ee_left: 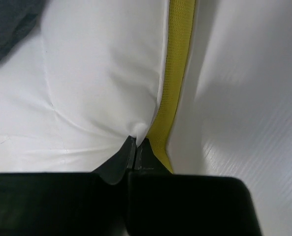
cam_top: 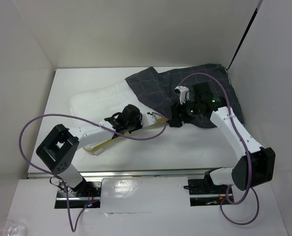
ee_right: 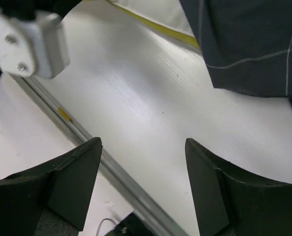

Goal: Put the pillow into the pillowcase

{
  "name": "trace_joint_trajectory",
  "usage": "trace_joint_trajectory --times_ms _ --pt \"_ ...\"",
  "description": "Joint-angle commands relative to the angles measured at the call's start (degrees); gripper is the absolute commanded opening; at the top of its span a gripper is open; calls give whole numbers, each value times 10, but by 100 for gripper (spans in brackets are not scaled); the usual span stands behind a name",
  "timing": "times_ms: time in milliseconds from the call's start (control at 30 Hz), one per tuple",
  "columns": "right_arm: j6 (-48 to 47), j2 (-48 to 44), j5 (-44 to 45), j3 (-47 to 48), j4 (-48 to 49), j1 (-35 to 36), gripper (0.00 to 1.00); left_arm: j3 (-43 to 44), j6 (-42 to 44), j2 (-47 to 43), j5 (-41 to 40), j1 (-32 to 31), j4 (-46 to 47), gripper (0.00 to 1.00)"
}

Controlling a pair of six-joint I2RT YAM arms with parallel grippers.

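White walls (cam_top: 136, 34) box in the white worktop (cam_top: 200, 147). On it the pillow (cam_top: 99, 101) lies across the left-centre, its right end disappearing under the pillowcase (cam_top: 155, 86), which is bunched toward the far right corner. I cannot tell whether that end is already inside the case's mouth or merely covered by it. My left tool (ee_left: 137, 142) is pressed together on the pillow's near edge, pinching a fold of white fabric right beside the yellow band (ee_left: 178, 59). My right tool (ee_right: 142, 150) hangs spread over bare worktop just beside the pillowcase's near edge, holding nothing. I judge this to be the grasp step: the pillow is secured but the case is not yet held. Next I'd need the right tool to catch the case's open hem and hold it while the left feeds the pillow toward it, keeping that thin pinch from slipping.
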Motion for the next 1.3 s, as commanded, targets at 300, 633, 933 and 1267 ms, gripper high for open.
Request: trace_joint_trajectory --times_ms 300,633,933,1267 --pt "-181 -116 167 -131 196 59 77 247 -96 17 312 164 -250 0" --pt "-250 -162 285 -228 382 70 77 433 -91 104 508 269 -487 0" --pt "-319 -159 270 -264 560 86 77 461 -95 126 536 294 -532 0" --pt "-290 -127 145 -196 462 86 76 507 -113 157 541 294 -543 0"
